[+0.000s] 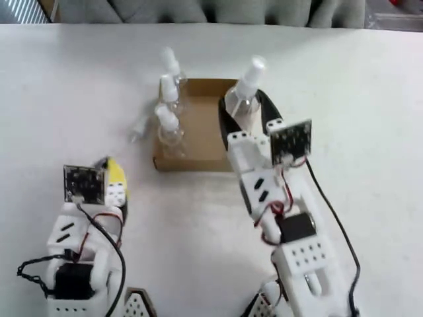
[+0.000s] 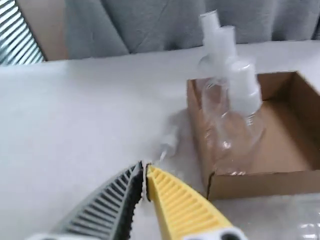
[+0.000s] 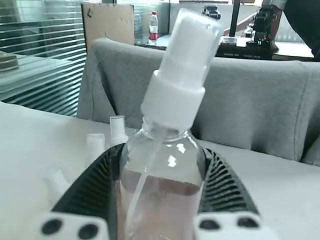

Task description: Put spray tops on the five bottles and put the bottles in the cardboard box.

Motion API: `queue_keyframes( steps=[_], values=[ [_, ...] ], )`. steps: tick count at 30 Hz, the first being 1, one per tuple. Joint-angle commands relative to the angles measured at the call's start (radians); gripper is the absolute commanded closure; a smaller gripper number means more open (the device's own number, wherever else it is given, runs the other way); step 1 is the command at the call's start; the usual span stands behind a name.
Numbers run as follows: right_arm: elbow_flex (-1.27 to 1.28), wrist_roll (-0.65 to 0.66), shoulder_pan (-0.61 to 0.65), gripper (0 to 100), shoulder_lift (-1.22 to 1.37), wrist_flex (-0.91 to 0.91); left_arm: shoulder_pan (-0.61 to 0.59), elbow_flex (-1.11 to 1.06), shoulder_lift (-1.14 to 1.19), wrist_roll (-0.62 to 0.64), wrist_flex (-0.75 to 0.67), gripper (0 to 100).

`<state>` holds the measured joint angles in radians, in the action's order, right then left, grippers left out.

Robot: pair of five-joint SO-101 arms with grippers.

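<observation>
Left pincer (image 2: 144,174), shut & empty, sits at near side of worktop (image 1: 198,231), nr a loose spray top (image 1: 139,129). Right pincer (image 1: 246,100) clamps a capped bottle (image 1: 253,69) upright at right side of cardboard box (image 1: 198,125); three bottles (image 1: 169,119) line its left wall. Best approach: lower straight, clear of rim, then release.

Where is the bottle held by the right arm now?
In the high view, the bottle sits in the right claw at the box's right edge, across from three bottles.
</observation>
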<state>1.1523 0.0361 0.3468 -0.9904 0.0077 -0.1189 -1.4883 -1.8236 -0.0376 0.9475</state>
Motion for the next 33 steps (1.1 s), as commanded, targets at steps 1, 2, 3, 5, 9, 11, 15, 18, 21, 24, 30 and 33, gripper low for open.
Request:
queue_keyframes(
  steps=[1, 2, 3, 5, 9, 11, 15, 18, 21, 24, 30, 33],
  values=[
    [-0.021, 0.014, -0.021, 98.3, 0.122, -0.136, -0.096, -0.063, -0.008, -0.008, -0.015, 98],
    [-0.023, 0.014, -0.022, 98.3, 0.153, -0.160, -0.111, -0.087, -0.008, -0.008, -0.035, 98],
    [-0.032, 0.014, -0.022, 98.3, 0.185, -0.177, -0.122, -0.112, -0.008, -0.008, -0.058, 98],
    [-0.063, 0.011, -0.024, 98.3, 0.242, -0.191, -0.134, -0.152, -0.008, -0.008, -0.107, 98],
    [-0.144, 0.006, -0.024, 98.3, 0.348, -0.193, -0.137, -0.204, -0.008, -0.003, -0.149, 98],
    [-0.186, 0.006, -0.025, 98.3, 0.400, -0.193, -0.136, -0.206, -0.008, -0.003, -0.140, 98],
    [-0.252, 0.005, -0.027, 98.3, 0.496, -0.194, -0.134, -0.206, -0.007, -0.006, -0.107, 98],
    [-0.305, 0.005, -0.025, 98.3, 0.572, -0.194, -0.133, -0.206, -0.007, -0.008, -0.092, 98],
    [-0.365, 0.005, -0.025, 98.3, 0.654, -0.194, -0.133, -0.206, -0.007, -0.008, -0.091, 98],
    [-0.407, 0.005, -0.025, 98.3, 0.734, -0.245, -0.134, -0.206, -0.007, -0.008, -0.091, 98],
    [-0.474, 0.008, -0.027, 98.3, 0.894, -0.352, -0.136, -0.206, -0.007, -0.009, -0.089, 98],
    [-0.526, 0.005, -0.044, 98.3, 0.967, -0.369, -0.136, -0.206, -0.007, -0.009, -0.089, 98]
  ],
)
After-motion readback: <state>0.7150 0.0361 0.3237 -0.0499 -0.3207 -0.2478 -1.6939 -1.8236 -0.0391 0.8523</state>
